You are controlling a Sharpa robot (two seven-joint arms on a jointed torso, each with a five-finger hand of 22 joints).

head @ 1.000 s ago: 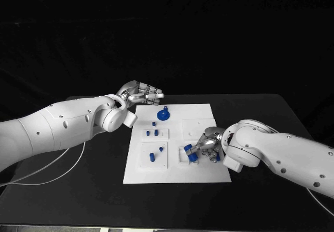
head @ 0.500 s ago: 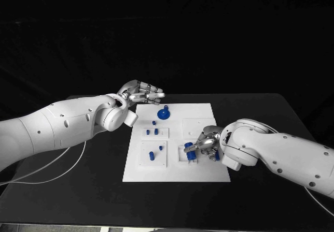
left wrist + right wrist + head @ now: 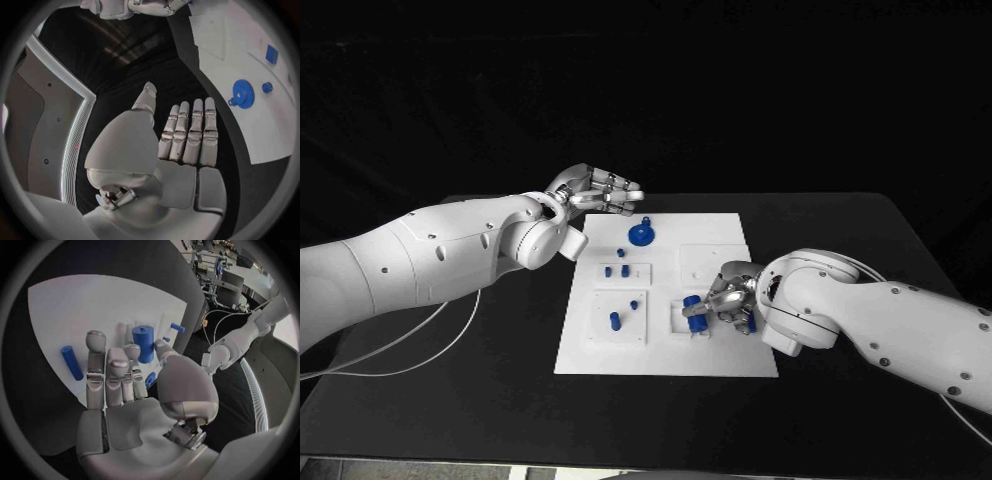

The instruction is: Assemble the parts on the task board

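Observation:
The white task board [image 3: 718,240] lies mid-table with blue parts on it. A round blue disc [image 3: 640,236] sits near its far edge, small pegs [image 3: 625,270] stand in the middle, and one peg [image 3: 615,322] is nearer. My right hand [image 3: 727,300] hovers low over the board's near right area, its fingers reaching to a blue block [image 3: 691,308]. In the right wrist view the fingers [image 3: 106,370] are curled, a blue cylinder [image 3: 142,342] stands just past them, and a peg [image 3: 71,362] lies beside them. My left hand [image 3: 597,191] hangs empty above the far left corner.
The black table [image 3: 848,230] surrounds the board on all sides. A white cable [image 3: 430,345] loops on the table at the left. In the left wrist view the blue disc [image 3: 242,93] and the board [image 3: 250,65] lie beyond the straight fingers.
My right hand has crept a little to the left, closer over the blue block. The left hand has stayed almost still.

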